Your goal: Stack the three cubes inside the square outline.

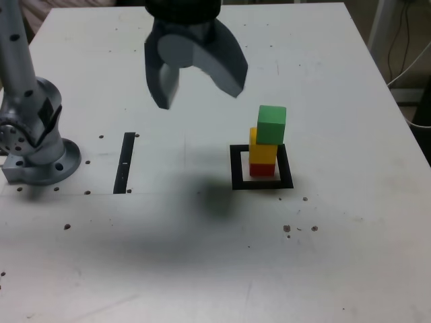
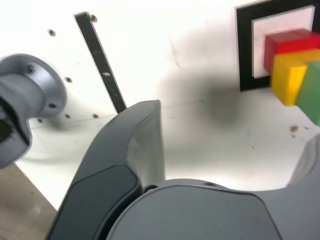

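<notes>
The three cubes stand as one stack inside the square outline (image 1: 262, 167): the red cube (image 1: 262, 169) at the bottom, the yellow cube (image 1: 263, 149) on it, the green cube (image 1: 271, 124) on top, shifted a little toward the exterior view's right. My gripper (image 1: 199, 91) hangs high above the table, up and to the exterior view's left of the stack, jaws wide open and empty. The wrist view shows the square outline (image 2: 243, 50), the red cube (image 2: 285, 42), the yellow cube (image 2: 287, 75) and an edge of the green cube (image 2: 312, 92), with one dark finger (image 2: 137, 150) in front.
The arm's grey base (image 1: 34, 148) stands at the exterior view's left edge. A thin black strip (image 1: 125, 162) lies flat between the base and the stack. Small screw holes dot the white table (image 1: 202, 256). Cables hang past the table's right edge.
</notes>
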Tool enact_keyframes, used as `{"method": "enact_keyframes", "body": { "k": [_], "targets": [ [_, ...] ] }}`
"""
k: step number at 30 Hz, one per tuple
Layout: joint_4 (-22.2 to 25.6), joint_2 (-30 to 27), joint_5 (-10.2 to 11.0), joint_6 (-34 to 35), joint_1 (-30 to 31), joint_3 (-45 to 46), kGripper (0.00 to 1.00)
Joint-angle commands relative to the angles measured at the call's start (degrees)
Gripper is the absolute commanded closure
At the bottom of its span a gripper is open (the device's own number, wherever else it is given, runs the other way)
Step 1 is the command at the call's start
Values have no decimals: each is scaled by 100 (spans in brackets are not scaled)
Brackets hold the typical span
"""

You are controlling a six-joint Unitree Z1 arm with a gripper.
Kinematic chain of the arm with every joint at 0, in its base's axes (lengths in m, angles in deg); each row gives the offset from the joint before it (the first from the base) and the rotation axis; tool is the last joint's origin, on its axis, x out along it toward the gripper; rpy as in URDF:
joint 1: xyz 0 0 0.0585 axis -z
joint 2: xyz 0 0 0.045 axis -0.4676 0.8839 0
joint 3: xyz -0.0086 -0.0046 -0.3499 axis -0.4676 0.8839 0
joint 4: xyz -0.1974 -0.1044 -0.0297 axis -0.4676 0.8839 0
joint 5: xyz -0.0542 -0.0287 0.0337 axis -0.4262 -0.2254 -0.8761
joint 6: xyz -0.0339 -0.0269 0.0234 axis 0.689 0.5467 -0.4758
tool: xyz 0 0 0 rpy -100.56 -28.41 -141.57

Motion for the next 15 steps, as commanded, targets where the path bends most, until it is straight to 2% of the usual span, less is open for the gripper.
{"method": "enact_keyframes", "body": {
  "k": [1,3,5,11,15],
  "targets": [
    [45,-284,269,27,-55,308,1],
    [41,-453,395,70,-83,514,1],
    [-14,-646,429,151,-99,777,1],
    [-549,-1387,207,531,8,1983,1],
    [-692,-1726,138,742,102,2526,0]
  ]
}}
